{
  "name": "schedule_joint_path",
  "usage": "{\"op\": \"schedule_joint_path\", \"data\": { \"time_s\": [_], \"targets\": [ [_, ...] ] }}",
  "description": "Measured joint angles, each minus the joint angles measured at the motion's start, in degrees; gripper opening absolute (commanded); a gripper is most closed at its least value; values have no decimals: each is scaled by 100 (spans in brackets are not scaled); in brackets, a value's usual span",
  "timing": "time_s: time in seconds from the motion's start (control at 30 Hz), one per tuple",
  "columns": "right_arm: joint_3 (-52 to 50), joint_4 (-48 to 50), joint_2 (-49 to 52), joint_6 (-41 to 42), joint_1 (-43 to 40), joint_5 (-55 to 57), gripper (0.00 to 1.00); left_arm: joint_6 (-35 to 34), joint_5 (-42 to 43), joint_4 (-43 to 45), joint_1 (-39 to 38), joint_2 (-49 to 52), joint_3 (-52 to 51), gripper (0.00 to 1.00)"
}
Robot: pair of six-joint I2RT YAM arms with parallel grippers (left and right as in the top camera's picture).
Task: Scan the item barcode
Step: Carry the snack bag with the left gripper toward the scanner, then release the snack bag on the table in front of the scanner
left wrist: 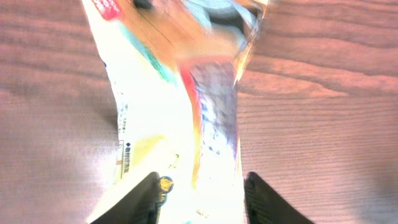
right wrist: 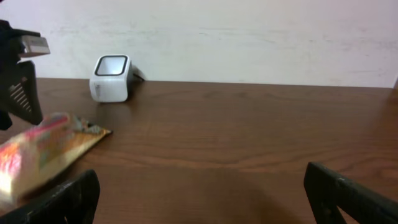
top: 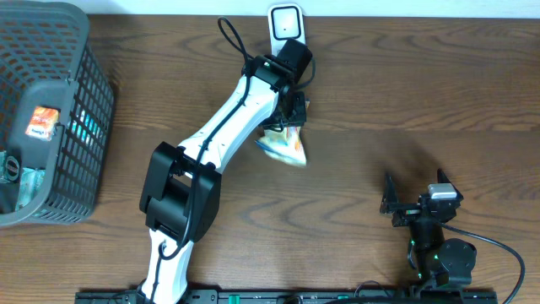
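Snack pkt point(top: 284, 148), blurred, sits just below L gripper point(top: 292, 110), near the scanner point(top: 286, 25). L fingers point(left wrist: 148, 198) stand either side of it (gripping or loose: can't tell). R gripper point(right wrist: 200, 177) gapes wide, empty, well apart.

Grey mesh basket point(top: 89, 110), orange packet point(top: 42, 121) inside, wooden table point(top: 422, 101)

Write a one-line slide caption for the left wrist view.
Blurred colourful plastic snack packet between the dark fingers of the left end effector, brown wooden table behind.
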Motion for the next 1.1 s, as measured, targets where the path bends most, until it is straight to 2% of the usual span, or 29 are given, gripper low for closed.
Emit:
{"op": "schedule_joint_path", "data": {
  "time_s": [0.3, 0.47, 0.8, 1.03, 1.07, 1.1],
  "targets": [
    [0, 0, 0, 0, -2, 0, 99, 101, 9, -133, 120, -61, 127, 50],
    [0, 0, 0, 0, 0, 0, 99, 190, 13, -42, 555, -739, 155, 50],
    [0, 0, 0, 0, 0, 0, 99, 570, -66, 225, 2426, -2962, 398, 50],
    [0, -2, 0, 0, -2, 0, 99, 680, -457, 389, 3963, -3423, 413, 52],
    [0, 0, 0, 0, 0, 0, 99, 680, -483, 389, 4183, -3429, 413, 68],
    [0, -2, 0, 0, 0, 0, 99, 695, -501, 376, 4406, -3429, 413, 75]
  ]
}}
